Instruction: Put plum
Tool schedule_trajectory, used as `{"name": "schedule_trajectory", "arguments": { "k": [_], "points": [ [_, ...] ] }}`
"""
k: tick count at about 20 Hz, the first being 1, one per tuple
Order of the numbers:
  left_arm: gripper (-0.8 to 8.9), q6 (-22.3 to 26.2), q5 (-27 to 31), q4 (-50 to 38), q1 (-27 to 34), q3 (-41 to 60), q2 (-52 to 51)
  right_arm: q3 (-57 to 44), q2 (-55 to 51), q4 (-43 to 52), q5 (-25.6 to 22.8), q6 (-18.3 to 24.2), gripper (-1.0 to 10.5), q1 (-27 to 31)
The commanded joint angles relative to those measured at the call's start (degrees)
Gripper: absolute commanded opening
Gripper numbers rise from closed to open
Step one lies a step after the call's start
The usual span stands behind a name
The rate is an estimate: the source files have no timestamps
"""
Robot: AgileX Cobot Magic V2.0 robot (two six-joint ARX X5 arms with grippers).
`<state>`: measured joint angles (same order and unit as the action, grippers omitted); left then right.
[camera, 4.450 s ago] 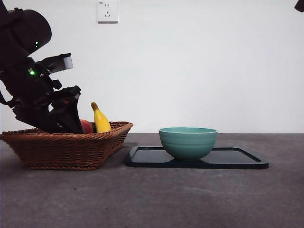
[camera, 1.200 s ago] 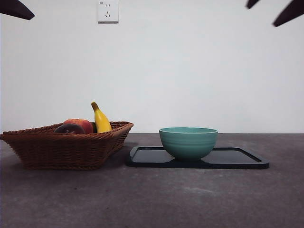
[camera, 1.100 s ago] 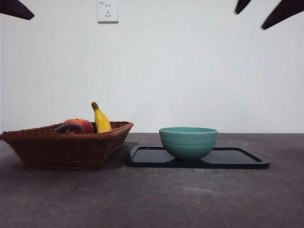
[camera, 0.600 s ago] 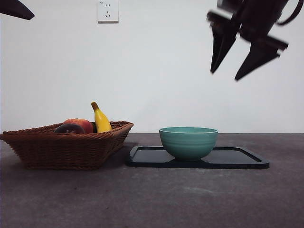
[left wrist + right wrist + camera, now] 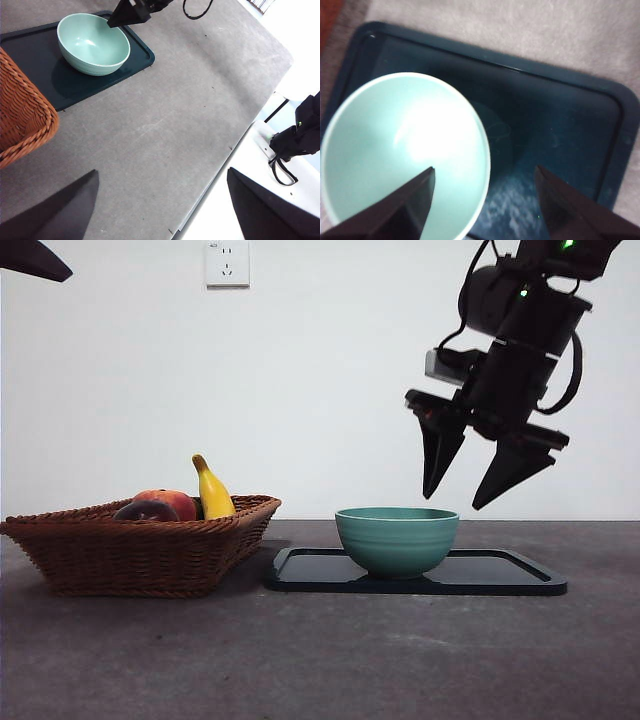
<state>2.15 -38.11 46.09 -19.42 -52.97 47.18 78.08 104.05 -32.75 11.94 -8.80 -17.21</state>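
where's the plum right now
In the front view the plum sits in the wicker basket at the table's left, just in front of the red-orange fruit, near the banana.

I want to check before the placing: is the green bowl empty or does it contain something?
Empty. The right wrist view shows the bowl with a bare pale inside, nothing in it.

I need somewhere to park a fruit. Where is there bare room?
Inside the green bowl; the tray beside it, under the open right gripper; the table in front. The basket is crowded.
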Motion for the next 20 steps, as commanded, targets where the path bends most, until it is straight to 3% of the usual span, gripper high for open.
{"name": "schedule_trajectory", "arguments": {
  "k": [1,5,11,20],
  "points": [
    [4.02,0.81,-0.46,-0.57,-0.22,-0.72,0.31,1.2,2.51,0.61,0.02,0.44,3.2,-0.33],
    [4.02,0.81,-0.46,-0.57,-0.22,-0.72,0.31,1.09,4.39,0.85,-0.02,0.42,3.1,-0.44],
    [4.02,0.81,-0.46,-0.35,-0.22,-0.72,0.31,1.09,4.61,1.33,0.04,0.5,0.4,-0.61],
    [4.02,0.83,-0.46,0.98,-0.22,-0.72,0.31,1.11,1.95,1.53,0.0,0.44,0.1,-0.66]
  ]
}}
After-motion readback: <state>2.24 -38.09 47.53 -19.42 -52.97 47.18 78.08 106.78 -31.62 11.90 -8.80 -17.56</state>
